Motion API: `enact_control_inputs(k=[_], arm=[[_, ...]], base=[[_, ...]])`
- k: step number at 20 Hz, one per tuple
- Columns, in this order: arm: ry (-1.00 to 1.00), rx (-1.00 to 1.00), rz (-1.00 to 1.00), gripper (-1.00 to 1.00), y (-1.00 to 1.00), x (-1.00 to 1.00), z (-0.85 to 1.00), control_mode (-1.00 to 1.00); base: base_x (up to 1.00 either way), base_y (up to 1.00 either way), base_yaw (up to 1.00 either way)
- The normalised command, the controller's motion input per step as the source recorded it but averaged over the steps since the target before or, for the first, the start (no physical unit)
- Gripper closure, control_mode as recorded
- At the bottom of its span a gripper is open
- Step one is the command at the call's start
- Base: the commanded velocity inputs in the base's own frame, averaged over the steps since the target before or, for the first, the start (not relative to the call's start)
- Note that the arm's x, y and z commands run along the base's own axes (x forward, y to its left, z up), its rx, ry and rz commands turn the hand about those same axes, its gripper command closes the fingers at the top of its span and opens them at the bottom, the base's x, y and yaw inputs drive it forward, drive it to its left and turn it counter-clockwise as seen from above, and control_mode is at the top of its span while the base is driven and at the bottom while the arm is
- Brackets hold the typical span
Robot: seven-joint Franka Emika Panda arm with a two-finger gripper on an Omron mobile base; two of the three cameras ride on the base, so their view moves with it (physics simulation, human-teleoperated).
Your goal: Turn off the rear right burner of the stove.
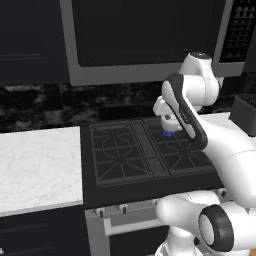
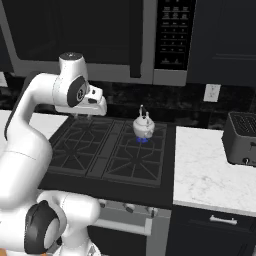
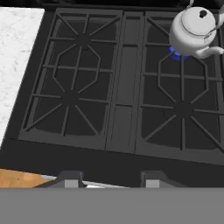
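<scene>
The black stove (image 1: 127,155) (image 2: 100,150) (image 3: 122,87) lies under my hand, seen from above in the hand view. A small silver-white kettle (image 2: 143,126) (image 3: 194,27) stands on the rear right burner (image 3: 176,54) and covers the burner head. A blue flame (image 2: 142,139) (image 1: 168,133) shows under the kettle. My gripper (image 3: 112,179) (image 2: 84,115) is open with nothing between its fingers. It hovers high above the stove's front middle part, apart from everything. The small knobs (image 1: 121,207) (image 2: 129,206) sit on the steel front, far below the hand.
A steel-framed microwave (image 1: 145,40) (image 2: 100,35) hangs over the stove. White marble counters flank it on the left (image 1: 35,165) (image 3: 17,52) and right (image 2: 210,175). A dark toaster (image 2: 242,139) (image 1: 245,112) stands on the right counter. A bar handle (image 1: 132,225) runs below the knobs.
</scene>
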Motion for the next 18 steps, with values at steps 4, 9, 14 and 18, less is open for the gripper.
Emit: enact_control_inputs(k=[4,9,14,18], arm=[[-0.06,0.09,0.0,-1.0,-0.36,-0.3,-0.07,-1.0],[-0.01,0.16,-0.04,-1.0,-0.64,-0.41,-0.22,-1.0],[0.0,0.0,0.0,-1.0,-0.08,-0.06,-0.1,-1.0],[0.0,0.0,-0.02,-1.0,-0.19,-0.02,-0.06,-1.0]], base=[[0.0,0.0,0.0],[0.0,0.0,0.0],[0.0,0.0,0.0],[0.0,0.0,0.0]])
